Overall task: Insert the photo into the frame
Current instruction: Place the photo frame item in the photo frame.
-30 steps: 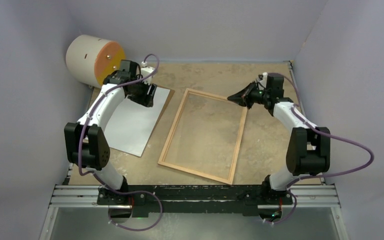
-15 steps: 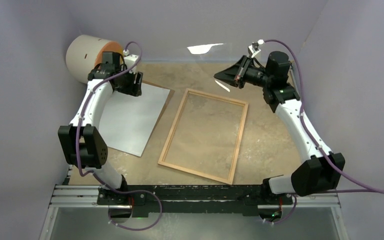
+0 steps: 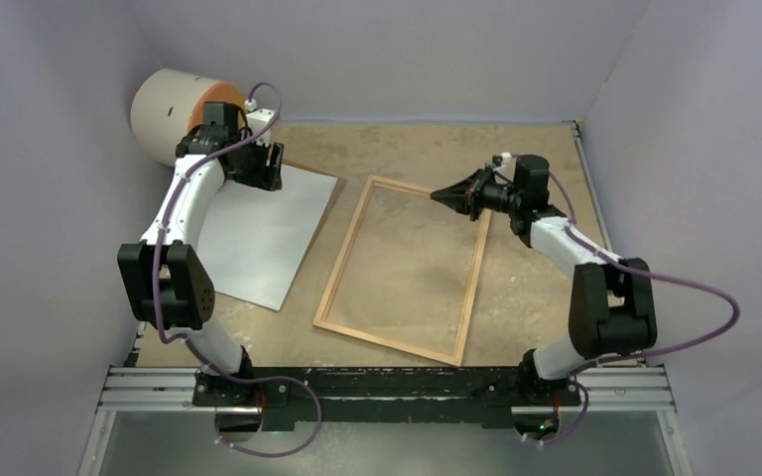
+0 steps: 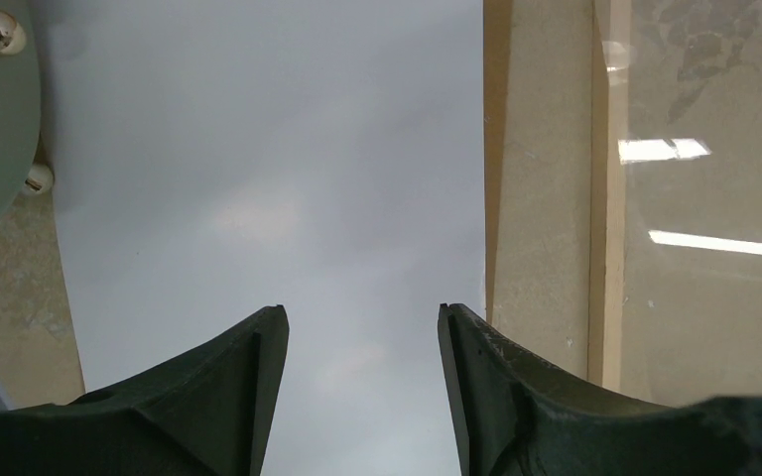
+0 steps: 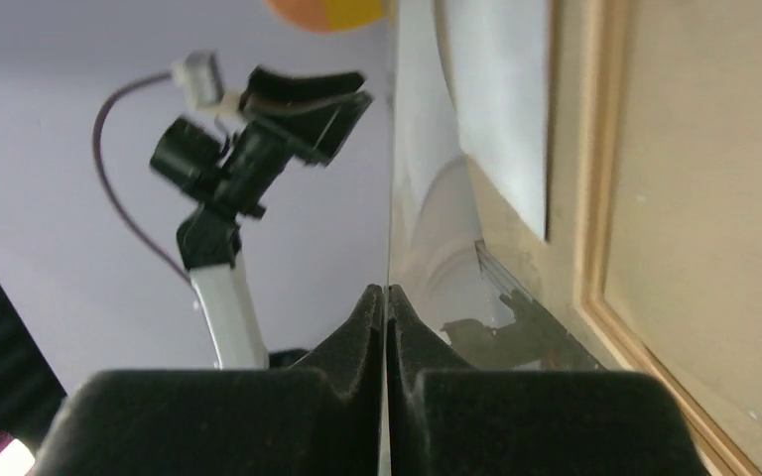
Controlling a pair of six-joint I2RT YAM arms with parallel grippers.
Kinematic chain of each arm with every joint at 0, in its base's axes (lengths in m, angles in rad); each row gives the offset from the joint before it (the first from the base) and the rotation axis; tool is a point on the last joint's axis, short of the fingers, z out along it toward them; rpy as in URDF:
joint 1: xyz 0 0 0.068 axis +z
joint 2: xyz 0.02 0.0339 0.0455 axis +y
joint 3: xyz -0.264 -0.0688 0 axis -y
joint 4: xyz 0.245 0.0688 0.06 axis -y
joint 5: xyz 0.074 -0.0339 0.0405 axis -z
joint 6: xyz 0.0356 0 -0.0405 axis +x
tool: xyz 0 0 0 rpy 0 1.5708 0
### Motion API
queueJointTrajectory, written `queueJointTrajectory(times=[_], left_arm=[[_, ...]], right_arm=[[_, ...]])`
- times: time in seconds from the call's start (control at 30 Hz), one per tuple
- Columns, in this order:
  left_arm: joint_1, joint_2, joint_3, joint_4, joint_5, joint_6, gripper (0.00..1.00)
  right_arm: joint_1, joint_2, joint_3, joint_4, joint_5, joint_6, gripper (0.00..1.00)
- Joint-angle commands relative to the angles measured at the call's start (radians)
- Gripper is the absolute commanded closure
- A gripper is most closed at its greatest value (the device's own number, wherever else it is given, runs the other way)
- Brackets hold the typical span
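Observation:
The photo (image 3: pixel 263 238) lies white back up at the left of the table, and it fills the left wrist view as a pale sheet (image 4: pixel 258 178). My left gripper (image 3: pixel 266 177) hovers over its far end, open, with nothing between the fingers (image 4: pixel 362 312). The light-wood frame (image 3: pixel 342 263) lies flat at mid-table; one rail (image 4: pixel 607 198) shows beside the photo. My right gripper (image 3: pixel 437 194) hovers well above the frame's far rail. It is shut (image 5: pixel 387 290) on the thin edge of a clear pane (image 5: pixel 391 149), which hardly shows from above.
A brown backing sheet (image 3: pixel 329 208) pokes out from under the photo's right edge. A large cylinder with an orange face (image 3: pixel 174 114) stands at the back left corner. Grey walls close in the table on three sides.
The right arm swung up high with the pane, then came partway back down, still well above the frame's far rail. The left gripper shifted toward the photo's far corner and has held there.

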Motion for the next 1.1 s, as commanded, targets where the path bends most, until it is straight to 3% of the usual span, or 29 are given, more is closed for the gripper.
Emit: queueJointTrajectory(times=[0.0,0.23,0.4,0.83,1.07], left_arm=[[0.001,0.019,-0.002,0.016,0.025,-0.007,0.40],[0.001,0.020,0.010,0.018,0.009,-0.018,0.40],[0.027,0.021,0.020,0.016,0.018,-0.028,0.40],[0.075,0.039,0.035,0.035,0.015,-0.070,0.37],[0.086,0.039,0.026,0.047,-0.026,-0.080,0.36]], right_arm=[[-0.034,0.045,-0.056,0.180,0.010,0.101,1.00],[0.034,-0.019,0.222,-0.131,0.106,-0.105,1.00],[0.126,-0.085,0.318,-0.197,0.116,-0.148,1.00],[0.246,-0.297,0.154,-0.002,0.057,0.090,1.00],[0.237,-0.229,-0.032,0.063,0.045,0.093,1.00]])
